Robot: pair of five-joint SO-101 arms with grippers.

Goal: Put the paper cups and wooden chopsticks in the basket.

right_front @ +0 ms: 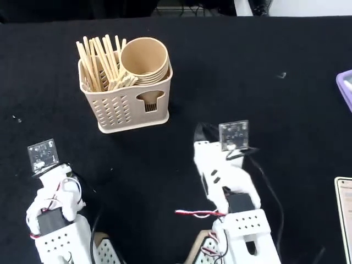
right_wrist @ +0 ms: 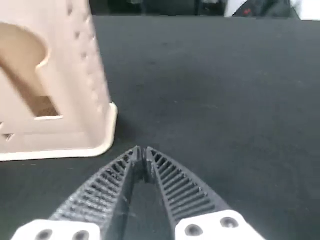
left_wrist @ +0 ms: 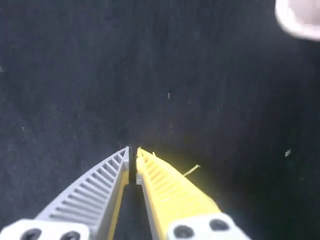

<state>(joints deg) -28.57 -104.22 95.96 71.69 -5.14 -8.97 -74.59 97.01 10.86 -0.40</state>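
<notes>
The fingers (left_wrist: 165, 185) of the left gripper (left_wrist: 132, 152) are pressed together tip to tip with nothing between them, and the right gripper (right_wrist: 143, 152) is likewise closed and empty. The task looks finished. The stack of paper cups (right_front: 144, 58) stands nested in the right side of the beige slotted basket (right_front: 126, 107). The bundle of wooden chopsticks (right_front: 99, 63) stands upright in its left side, leaning away from the cups, so nothing seems left to gather. The basket stands toward the far left of the black desk (right_front: 264, 99). The left arm (right_front: 52, 209) sits folded low at the near left corner, its gripper pointing down at bare desk. The right arm (right_front: 228, 187) sits at the middle of the near edge, its gripper low and aimed just past the basket's near right corner.
</notes>
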